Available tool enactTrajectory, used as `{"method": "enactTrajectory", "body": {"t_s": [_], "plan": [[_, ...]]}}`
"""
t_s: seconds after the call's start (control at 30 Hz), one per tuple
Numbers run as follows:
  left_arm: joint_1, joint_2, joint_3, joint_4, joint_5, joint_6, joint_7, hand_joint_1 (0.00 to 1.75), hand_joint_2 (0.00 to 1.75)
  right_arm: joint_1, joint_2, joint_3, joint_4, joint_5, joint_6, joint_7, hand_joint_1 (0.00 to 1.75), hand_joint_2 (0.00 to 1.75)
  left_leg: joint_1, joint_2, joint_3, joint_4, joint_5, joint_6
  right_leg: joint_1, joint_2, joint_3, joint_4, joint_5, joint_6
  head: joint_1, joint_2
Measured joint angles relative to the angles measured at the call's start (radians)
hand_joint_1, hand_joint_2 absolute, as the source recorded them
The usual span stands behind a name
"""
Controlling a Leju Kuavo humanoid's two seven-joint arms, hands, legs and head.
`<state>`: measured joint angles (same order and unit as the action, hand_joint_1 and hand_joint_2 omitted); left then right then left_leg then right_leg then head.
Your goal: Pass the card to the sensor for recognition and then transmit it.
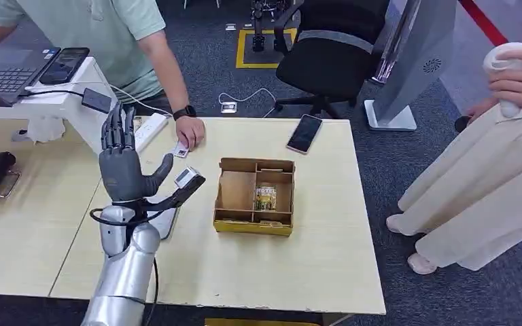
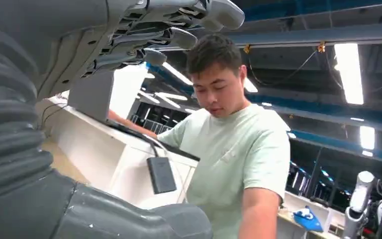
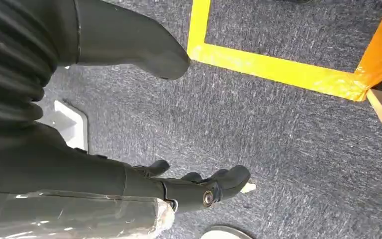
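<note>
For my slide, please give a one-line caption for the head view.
Robot's raised, empty left hand beside a cardboard box on the table, a person's hand resting opposite.

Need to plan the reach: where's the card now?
Head view: the card lies on the table under a person's hand, beyond the raised left robot hand.

An office: laptop (image 1: 3,68) on desk (image 1: 299,258), swivel chair (image 1: 329,51), carpet.

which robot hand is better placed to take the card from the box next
Left. The left robot hand is raised, open, over the table beside the box; the right robot hand hangs over the carpet.
</note>
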<state>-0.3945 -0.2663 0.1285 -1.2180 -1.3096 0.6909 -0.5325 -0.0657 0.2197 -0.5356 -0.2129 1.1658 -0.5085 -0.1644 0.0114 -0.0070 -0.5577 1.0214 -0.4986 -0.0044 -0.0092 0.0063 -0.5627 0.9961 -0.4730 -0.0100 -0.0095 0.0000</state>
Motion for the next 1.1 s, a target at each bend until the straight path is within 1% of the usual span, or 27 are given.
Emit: {"method": "enactTrajectory", "body": {"t_s": [0.23,0.47,0.63,0.8,0.87,0.97,1.03,1.1], "plan": [[0.044,0.016,0.002,-0.019,-0.003,0.000,-0.024,0.00,1.75,0.000,0.000,0.000,0.000,0.000,0.000,-0.001,0.00,1.75,0.000,0.000,0.000,0.000,0.000,0.000,0.000,0.000,0.000,0.000,0.000,0.000,0.000,0.000],[0.106,0.028,0.020,-0.081,-0.029,0.000,-0.057,0.00,1.75,0.000,0.000,0.000,0.000,-0.006,-0.001,-0.006,0.00,1.75,0.000,0.000,0.000,0.000,0.000,0.000,0.000,0.000,0.000,0.000,0.000,0.000,0.000,0.000],[0.125,0.032,0.033,-0.105,-0.035,0.000,-0.064,0.00,1.75,0.000,0.000,0.000,0.000,-0.015,-0.001,-0.006,0.00,1.75,0.000,0.000,0.000,0.000,0.000,0.000,0.000,0.000,0.000,0.000,0.000,0.000,0.000,0.000],[0.144,0.034,0.058,-0.112,0.006,0.000,-0.119,0.00,1.75,0.001,0.000,0.000,0.000,-0.018,-0.001,-0.007,0.00,1.75,0.000,0.000,0.000,0.000,0.000,0.000,0.000,0.000,0.000,0.000,0.000,0.000,0.000,0.000],[0.156,0.034,0.065,-0.112,0.011,0.000,-0.129,0.00,1.75,0.001,0.000,0.000,0.000,-0.021,-0.001,-0.007,0.00,1.75,0.000,0.000,0.000,0.000,0.000,0.000,0.000,0.000,0.000,0.000,0.000,0.000,0.000,0.000],[0.170,0.041,0.068,-0.112,0.015,0.000,-0.117,0.00,1.75,0.000,0.000,0.000,0.000,-0.023,-0.002,-0.009,0.00,1.75,0.000,0.000,0.000,0.000,0.000,0.000,0.000,0.000,0.000,0.000,0.000,0.000,0.000,0.000],[0.185,0.051,0.065,-0.112,0.025,0.000,-0.085,0.00,1.75,0.000,0.000,0.000,0.000,-0.028,-0.002,-0.012,0.00,1.75,0.000,0.000,0.000,0.000,0.000,0.000,0.000,0.000,0.000,0.000,0.000,0.000,0.000,0.000],[0.211,0.070,0.045,-0.112,0.033,0.000,-0.050,0.00,1.75,0.001,0.000,0.000,0.000,-0.037,-0.002,-0.013,0.00,1.75,0.000,0.000,0.000,0.000,0.000,0.000,0.000,0.000,0.000,0.000,0.000,0.000,0.000,0.000]]}}
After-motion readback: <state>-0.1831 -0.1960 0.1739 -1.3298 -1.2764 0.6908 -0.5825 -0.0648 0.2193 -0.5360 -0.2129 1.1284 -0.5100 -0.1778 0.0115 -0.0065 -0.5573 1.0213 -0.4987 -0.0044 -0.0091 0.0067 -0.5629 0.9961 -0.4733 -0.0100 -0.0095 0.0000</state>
